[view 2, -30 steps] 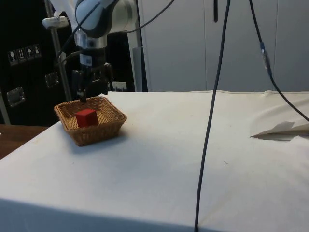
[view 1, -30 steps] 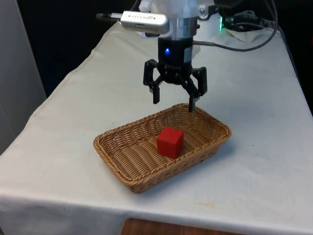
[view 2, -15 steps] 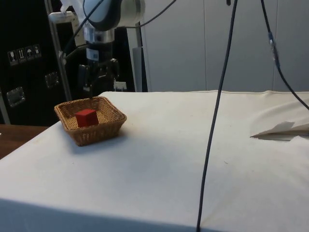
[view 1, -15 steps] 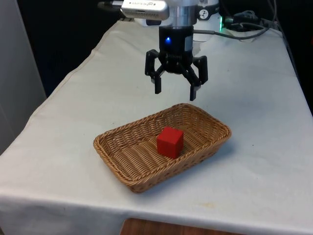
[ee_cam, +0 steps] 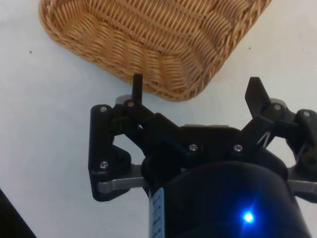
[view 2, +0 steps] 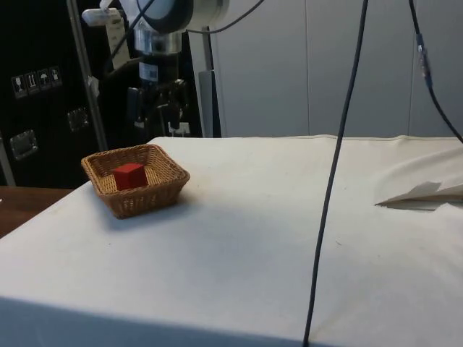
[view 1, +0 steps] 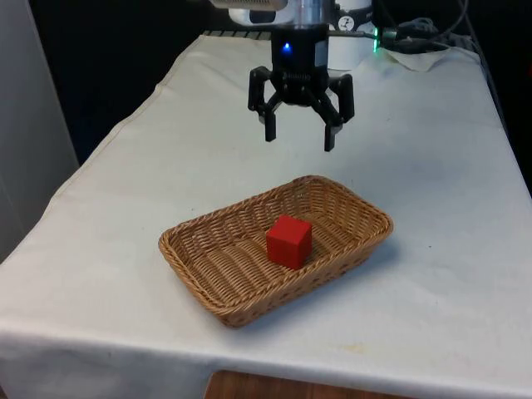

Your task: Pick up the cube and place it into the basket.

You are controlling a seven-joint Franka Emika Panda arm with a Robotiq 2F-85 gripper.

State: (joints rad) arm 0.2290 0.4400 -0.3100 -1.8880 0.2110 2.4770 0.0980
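A red cube [view 1: 289, 242] lies inside the woven wicker basket [view 1: 208, 249] near the table's front; in the side view the cube [view 2: 130, 176] sits in the basket [view 2: 155, 196] at the left. My gripper [view 1: 299, 140] hangs open and empty well above the table, beyond the basket's far rim. The side view shows the gripper [view 2: 154, 121] up behind the basket. In the wrist view the gripper [ee_cam: 195, 87] has its fingers spread wide over the cloth just past the basket's end rim [ee_cam: 168, 64].
A white cloth [view 1: 432, 216] covers the table. A thick black cable [view 2: 334, 181] hangs down in the side view's foreground. Cables and crumpled cloth [view 1: 416, 46] lie at the far end by the robot base. A cloth fold [view 2: 423, 194] rises at the side view's right.
The open gripper has risen and drawn back from above the basket's far rim towards the robot. The cube has stayed in the basket.
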